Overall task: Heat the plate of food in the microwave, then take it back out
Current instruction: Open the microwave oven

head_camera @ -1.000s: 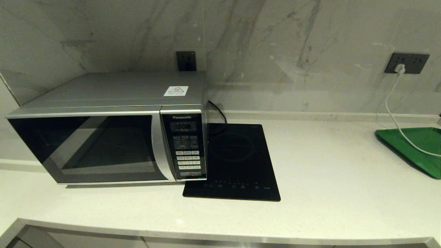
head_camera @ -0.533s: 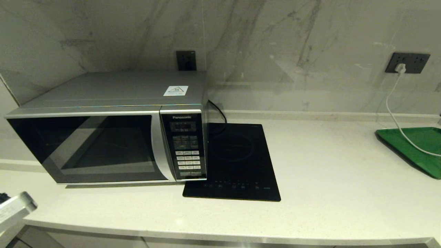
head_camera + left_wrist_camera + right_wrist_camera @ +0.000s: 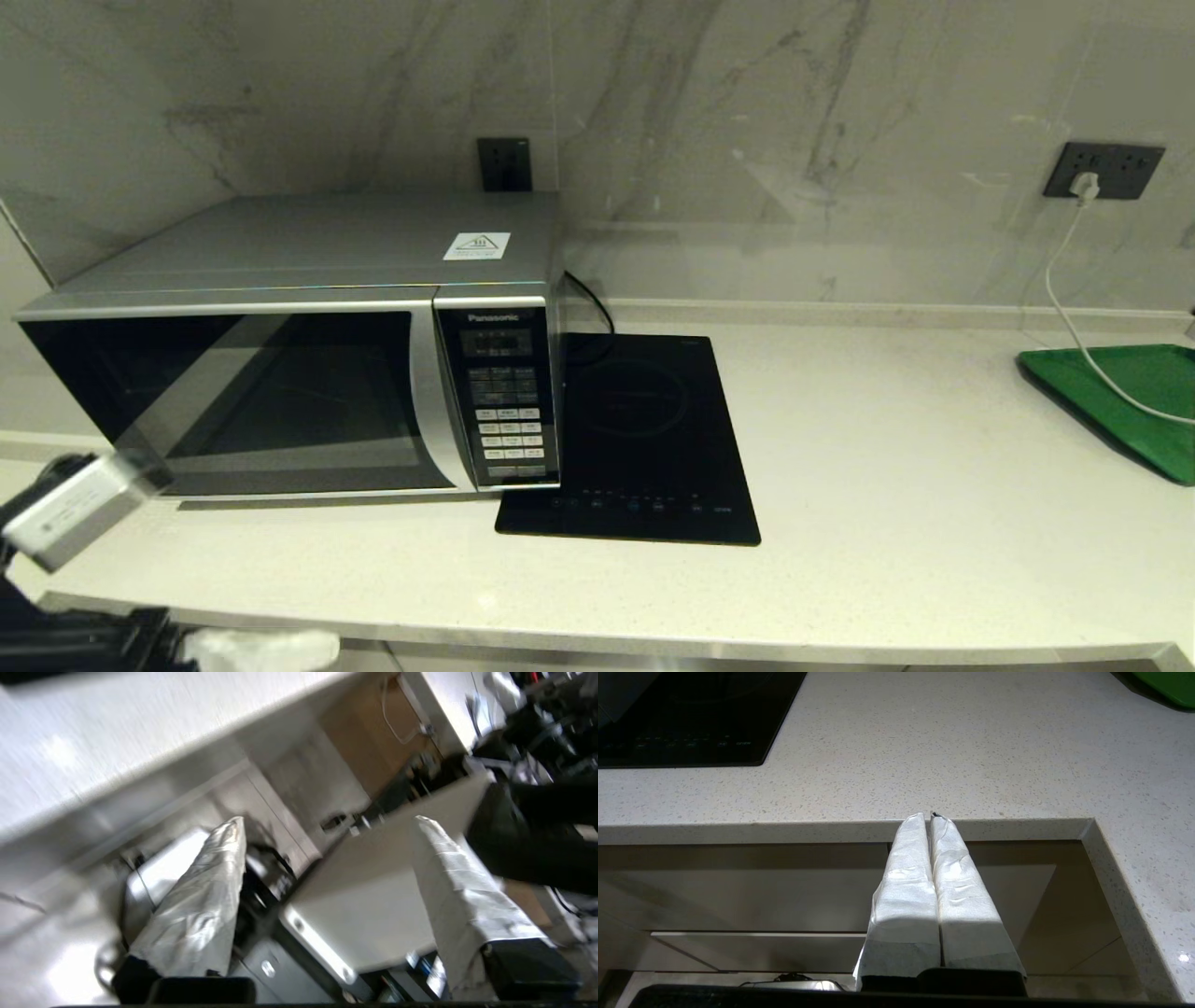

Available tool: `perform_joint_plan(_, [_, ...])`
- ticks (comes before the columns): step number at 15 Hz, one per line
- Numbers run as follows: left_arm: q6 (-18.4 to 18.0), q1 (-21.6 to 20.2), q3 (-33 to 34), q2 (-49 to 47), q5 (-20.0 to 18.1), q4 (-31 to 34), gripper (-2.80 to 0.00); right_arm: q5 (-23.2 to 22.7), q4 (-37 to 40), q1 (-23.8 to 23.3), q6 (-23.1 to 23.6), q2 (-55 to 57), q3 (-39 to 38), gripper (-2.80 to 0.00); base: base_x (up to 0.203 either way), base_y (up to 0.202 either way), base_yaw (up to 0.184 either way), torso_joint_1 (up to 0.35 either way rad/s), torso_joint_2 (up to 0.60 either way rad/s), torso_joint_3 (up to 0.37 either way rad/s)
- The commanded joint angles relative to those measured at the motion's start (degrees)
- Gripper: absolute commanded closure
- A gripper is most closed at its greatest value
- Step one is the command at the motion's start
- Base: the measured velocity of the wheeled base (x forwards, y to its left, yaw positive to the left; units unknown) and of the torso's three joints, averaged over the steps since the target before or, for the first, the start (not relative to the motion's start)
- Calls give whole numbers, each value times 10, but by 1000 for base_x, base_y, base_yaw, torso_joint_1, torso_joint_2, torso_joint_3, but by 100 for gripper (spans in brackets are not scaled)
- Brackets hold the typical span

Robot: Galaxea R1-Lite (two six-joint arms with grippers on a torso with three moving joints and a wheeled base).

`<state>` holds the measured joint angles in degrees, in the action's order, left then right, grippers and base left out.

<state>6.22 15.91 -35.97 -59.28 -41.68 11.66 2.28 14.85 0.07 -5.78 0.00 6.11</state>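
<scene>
Standing along the counter's (image 3: 887, 485) back-left edge, the microwave (image 3: 299, 355) lies lengthwise, its shut door facing the front edge. The left gripper (image 3: 327, 826), absent earlier, has appeared at the front-left corner, fingers spread. Only the right wrist view shows the right gripper (image 3: 930, 816), pressed together below the front edge.

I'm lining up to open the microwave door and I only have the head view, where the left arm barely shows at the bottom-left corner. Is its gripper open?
Observer: Yes. The left gripper is open and holding nothing.
Operator: And the right gripper? It's not in my view.
Observer: The right gripper is shut and empty.
Operator: Where is it?
Observer: Low in front of the countertop, pointing at its front edge, off to the side of the induction hob.
</scene>
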Motion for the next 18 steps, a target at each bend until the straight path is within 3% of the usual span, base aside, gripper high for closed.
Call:
perform_joint_plan(1, [-30,-51,-46,-100,-18,-58,-280,0,1,0,0,1,0,0,0,0,0,0,0,0])
perform_joint_plan(5, [-116,-132,-130,-251,-95,-81,-280,0,1,0,0,1,0,0,0,0,0,0,0,0])
perform_joint_plan(8, [-150,-164,-179,-330,-179,-89,-280,0,1,0,0,1,0,0,0,0,0,0,0,0])
perform_joint_plan(10, [-217,-182,-199,-366,-233,-90,-280,0,1,0,0,1,0,0,0,0,0,0,0,0])
perform_joint_plan(11, [-232,-187,-208,-377,-242,-89,-280,0,1,0,0,1,0,0,0,0,0,0,0,0])
perform_joint_plan(14, [-269,-196,-209,-395,-282,-93,-280,0,1,0,0,1,0,0,0,0,0,0,0,0])
perform_joint_plan(16, [-273,-204,-200,-397,-321,-132,-280,0,1,0,0,0,0,0,0,0,0,0,0,0])
perform_joint_plan(18, [-274,-203,-189,-398,-326,-159,-280,0,1,0,0,1,0,0,0,0,0,0,0,0])
